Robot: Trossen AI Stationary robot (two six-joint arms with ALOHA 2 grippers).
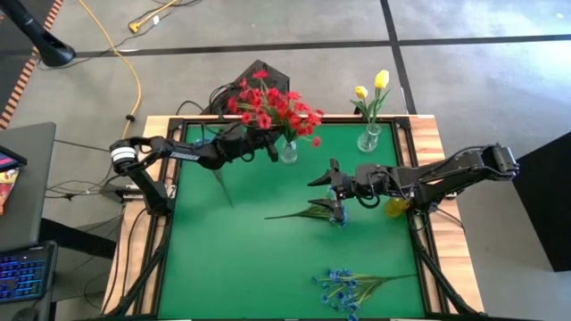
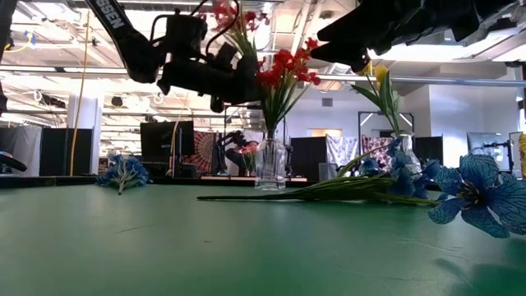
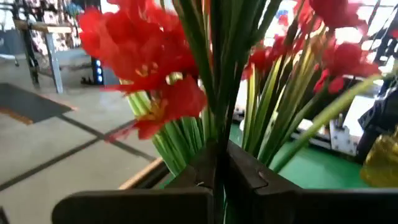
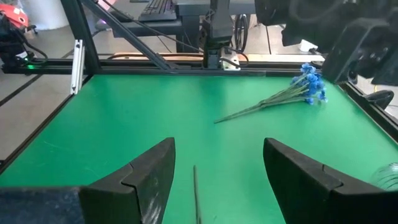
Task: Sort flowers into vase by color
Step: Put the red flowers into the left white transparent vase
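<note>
The left gripper (image 3: 219, 177) is pinching a red flower stem (image 3: 214, 93) at the mat's far edge, while the right gripper (image 4: 217, 171) is gaping over a blue flower spray mid-table.

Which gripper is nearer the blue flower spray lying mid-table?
Right. The right gripper hovers open just above the blue flower spray; the left gripper is across the table, shut on red flower stems.

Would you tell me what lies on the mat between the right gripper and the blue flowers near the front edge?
Nothing: in the high view, only bare green mat separates the open right gripper from the blue flowers. A second blue spray lies just beneath the gripper.
</note>
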